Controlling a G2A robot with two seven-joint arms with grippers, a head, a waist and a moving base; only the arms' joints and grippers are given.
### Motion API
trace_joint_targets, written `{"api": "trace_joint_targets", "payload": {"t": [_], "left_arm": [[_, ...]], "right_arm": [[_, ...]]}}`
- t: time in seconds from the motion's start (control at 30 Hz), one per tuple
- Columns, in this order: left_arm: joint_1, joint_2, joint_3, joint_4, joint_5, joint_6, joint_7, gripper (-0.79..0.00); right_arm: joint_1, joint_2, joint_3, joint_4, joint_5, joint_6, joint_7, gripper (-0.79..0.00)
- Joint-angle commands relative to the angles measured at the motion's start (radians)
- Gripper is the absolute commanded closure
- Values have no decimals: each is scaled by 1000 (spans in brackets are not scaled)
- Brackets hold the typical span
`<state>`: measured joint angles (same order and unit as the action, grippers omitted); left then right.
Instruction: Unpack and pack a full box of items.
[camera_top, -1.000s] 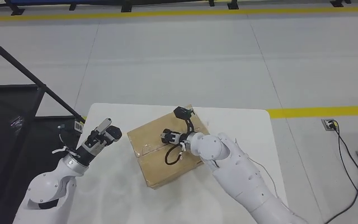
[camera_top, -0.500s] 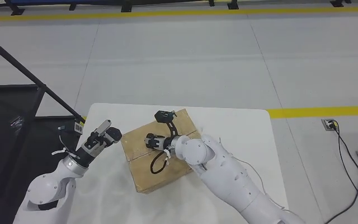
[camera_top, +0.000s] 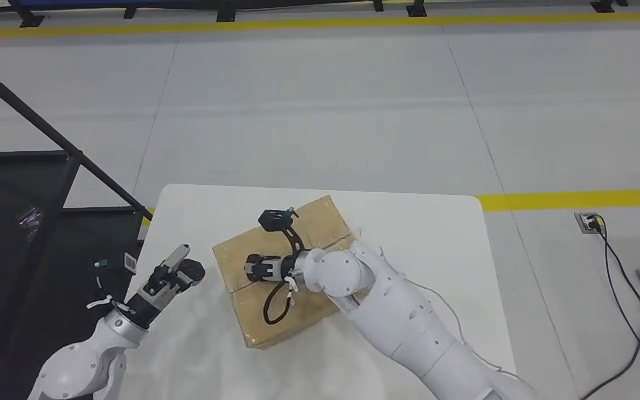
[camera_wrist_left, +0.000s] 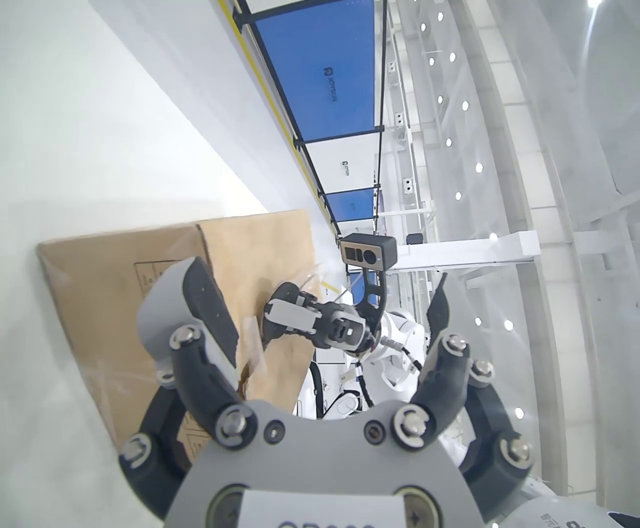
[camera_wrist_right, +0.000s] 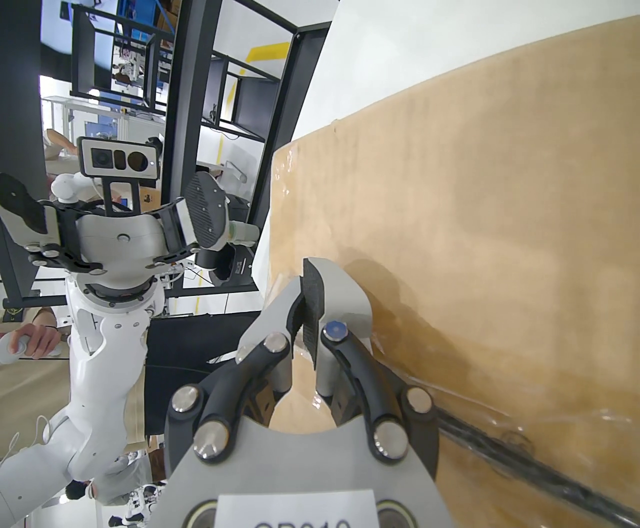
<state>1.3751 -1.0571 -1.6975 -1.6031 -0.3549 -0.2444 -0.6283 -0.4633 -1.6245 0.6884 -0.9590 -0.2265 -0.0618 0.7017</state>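
A closed cardboard box (camera_top: 322, 224) lies at an angle on the white table (camera_top: 420, 230), its seam covered with clear tape. My right gripper (camera_top: 252, 268) rests on the box's top near its left edge. In the right wrist view this gripper (camera_wrist_right: 309, 300) is shut, pads pressed together, just over the brown box (camera_wrist_right: 475, 200). My left gripper (camera_top: 186, 262) hangs left of the box, apart from it. In the left wrist view it (camera_wrist_left: 320, 310) is open and faces the box (camera_wrist_left: 100, 280), with the right gripper (camera_wrist_left: 292, 315) beyond.
A black metal frame (camera_top: 40, 200) stands off the table's left side. A black cable (camera_top: 272, 305) loops from the right wrist over the box top. Bare table lies right of the box and along the far edge.
The right gripper has moved left across the table and the box has shifted and turned with it. The left arm has drawn back and down toward the front left.
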Motion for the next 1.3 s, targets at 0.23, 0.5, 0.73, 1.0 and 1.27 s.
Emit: {"api": "trace_joint_targets", "payload": {"t": [0.23, 0.5, 0.73, 1.0, 1.27], "left_arm": [[9, -5, 20, 20, 18, 7, 54, -785], [-24, -9, 50, 64, 6, 19, 56, -785], [-33, -11, 54, 76, 2, 18, 60, -785], [-38, -12, 56, 81, 1, 17, 62, -785], [-58, -14, 71, 88, 3, 20, 51, -785]], "right_arm": [[31, -42, -49, 47, 4, -19, 2, 0], [40, -74, -87, 73, -13, -52, 5, 0], [40, -90, -104, 80, -35, -109, 27, 0], [40, -100, -101, 96, -55, -171, 24, 0], [36, -96, -64, 107, -48, -194, 48, 0]]}}
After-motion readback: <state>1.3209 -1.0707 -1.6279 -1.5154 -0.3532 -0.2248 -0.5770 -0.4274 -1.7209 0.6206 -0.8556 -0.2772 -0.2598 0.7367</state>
